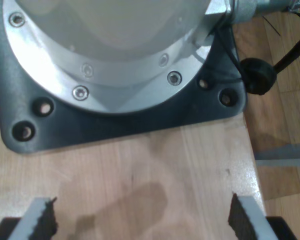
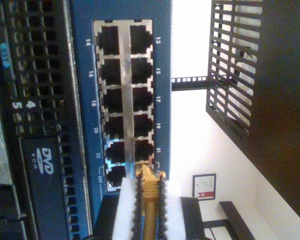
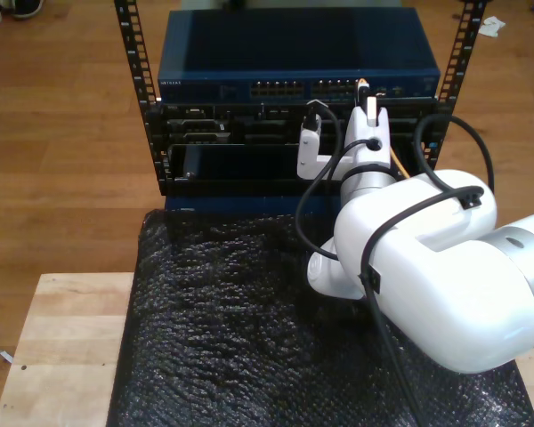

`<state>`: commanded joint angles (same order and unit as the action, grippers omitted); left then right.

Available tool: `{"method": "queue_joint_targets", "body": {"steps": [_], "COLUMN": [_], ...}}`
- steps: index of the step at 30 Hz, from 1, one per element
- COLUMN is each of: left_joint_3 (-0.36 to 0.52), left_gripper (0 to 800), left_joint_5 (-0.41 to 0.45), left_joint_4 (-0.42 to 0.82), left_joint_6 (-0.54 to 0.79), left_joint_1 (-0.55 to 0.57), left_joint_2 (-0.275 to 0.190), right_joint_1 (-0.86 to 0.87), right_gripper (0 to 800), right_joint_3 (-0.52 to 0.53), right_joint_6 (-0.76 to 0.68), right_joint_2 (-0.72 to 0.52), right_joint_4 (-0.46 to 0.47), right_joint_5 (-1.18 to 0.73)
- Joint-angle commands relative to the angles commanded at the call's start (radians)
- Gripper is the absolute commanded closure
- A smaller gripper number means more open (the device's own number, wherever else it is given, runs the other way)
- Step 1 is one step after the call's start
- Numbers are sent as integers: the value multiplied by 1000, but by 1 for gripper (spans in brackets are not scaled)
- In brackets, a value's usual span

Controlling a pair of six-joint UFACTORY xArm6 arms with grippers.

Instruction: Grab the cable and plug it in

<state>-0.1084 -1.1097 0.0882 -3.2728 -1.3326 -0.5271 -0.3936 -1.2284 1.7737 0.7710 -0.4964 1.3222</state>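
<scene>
The yellow-orange cable [image 2: 149, 200] is pinched between the black pads of my second gripper [image 2: 149, 182]. Its clear-yellowish plug [image 2: 147, 172] sits at the last ports of the blue switch [image 2: 82, 75], beside the numbers 21 and 24T. I cannot tell whether the plug is seated. In the exterior view the white arm reaches to the switch [image 3: 294, 49], and my second gripper [image 3: 367, 105] holds the cable [image 3: 363, 86] at the port row. My first gripper [image 1: 142, 220] is open over bare wood, facing a grey arm base plate [image 1: 115, 120].
A black server with a DVD drive [image 2: 42, 165] sits next to the switch in the rack [image 3: 133, 53]. Thick black arm cables [image 3: 329, 169] loop in front of the rack. Black bubble wrap [image 3: 231, 320] covers the wooden table [image 3: 62, 338].
</scene>
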Motion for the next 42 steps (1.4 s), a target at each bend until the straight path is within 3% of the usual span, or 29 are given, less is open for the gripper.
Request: {"method": "queue_joint_targets", "body": {"steps": [6,9,13,16,24,31,42], "left_joint_3": [0,0,0,0,0,0,0], "left_gripper": [0,0,0,0,0,0,0], "left_joint_5": [0,0,0,0,0,0,0], "left_joint_4": [0,0,0,0,0,0,0], "left_joint_6": [0,0,0,0,0,0,0], "left_joint_1": [0,0,0,0,0,0,0], "left_joint_2": [0,0,0,0,0,0,0], "right_joint_1": [0,0,3,0,-18,-43,-25], "right_gripper": [781,639,513,497,389,285,168], "right_joint_3": [6,11,17,40,163,288,397], "right_joint_6": [-2,-3,-2,-2,0,0,0], "right_joint_2": [-2,-3,-9,-28,-158,-307,-543], "right_joint_4": [0,2,3,2,2,-6,0], "right_joint_5": [0,-2,-5,-17,-107,-278,-565]}}
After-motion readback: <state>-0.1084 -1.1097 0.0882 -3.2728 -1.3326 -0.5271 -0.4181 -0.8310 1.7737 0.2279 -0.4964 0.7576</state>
